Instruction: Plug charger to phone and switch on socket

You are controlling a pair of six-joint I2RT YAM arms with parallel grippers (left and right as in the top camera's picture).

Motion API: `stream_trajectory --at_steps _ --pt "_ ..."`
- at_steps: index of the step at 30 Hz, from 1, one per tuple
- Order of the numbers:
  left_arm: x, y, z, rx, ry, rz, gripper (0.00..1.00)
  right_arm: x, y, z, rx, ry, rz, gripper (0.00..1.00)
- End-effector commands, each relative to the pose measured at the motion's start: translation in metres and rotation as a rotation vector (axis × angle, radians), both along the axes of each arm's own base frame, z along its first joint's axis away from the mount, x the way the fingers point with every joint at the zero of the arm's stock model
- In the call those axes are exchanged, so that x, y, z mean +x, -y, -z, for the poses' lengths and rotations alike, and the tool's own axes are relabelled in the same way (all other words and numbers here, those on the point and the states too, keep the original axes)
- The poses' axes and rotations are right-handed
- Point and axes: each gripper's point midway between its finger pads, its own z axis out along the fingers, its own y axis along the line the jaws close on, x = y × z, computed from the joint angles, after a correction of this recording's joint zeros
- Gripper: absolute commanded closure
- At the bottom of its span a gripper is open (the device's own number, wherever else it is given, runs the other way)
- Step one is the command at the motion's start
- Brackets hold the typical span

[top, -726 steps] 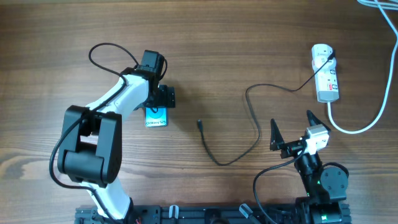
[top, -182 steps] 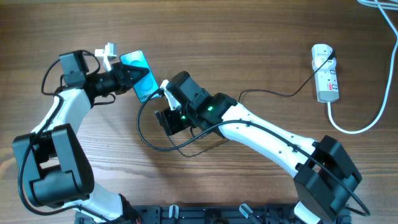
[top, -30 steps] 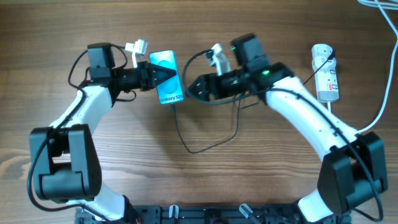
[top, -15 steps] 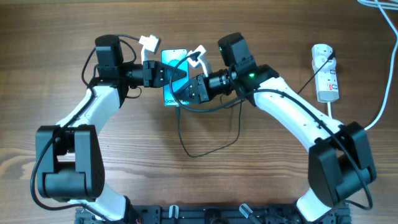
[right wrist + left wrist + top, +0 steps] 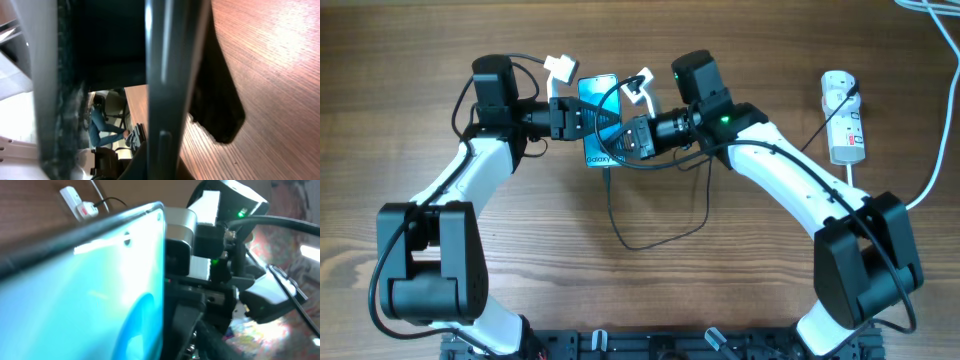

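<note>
— Where was the phone [image 5: 597,100]?
— Between the two arms. The left gripper [image 5: 578,118] was at its left edge, and the right gripper [image 5: 623,140] was clamped on its lower right.
— And the charger cable [image 5: 640,246]?
— Looped just below the phone. The power strip [image 5: 842,120] lay well to the phone's right.

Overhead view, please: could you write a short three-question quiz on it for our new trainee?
1. True or false: the socket lies well to the right of the phone, not touching it.
2. What colour is the phone's screen? A) red B) teal-blue C) yellow
3. Which gripper is shut on the phone?
Key: 1 true; 2 B; 3 the right gripper.
</note>
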Motion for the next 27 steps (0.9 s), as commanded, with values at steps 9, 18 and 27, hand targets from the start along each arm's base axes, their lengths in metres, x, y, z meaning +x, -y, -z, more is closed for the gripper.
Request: stream_trajectory --at_steps 9,18,27 --pt "0.034 -0.085 -0.001 0.007 0.040 -0.233 0.00 0.006 0.036 0.038 -0.179 -0.042 0.060 0.96" --pt "0.035 -0.090 -0.001 0.008 0.040 -0.245 0.00 0.002 0.037 0.128 -0.281 -0.239 0.036 0.96" --pt "0.035 -0.090 -0.001 0.008 0.040 -0.245 0.00 0.006 0.038 0.153 -0.314 -0.229 0.036 0.96"
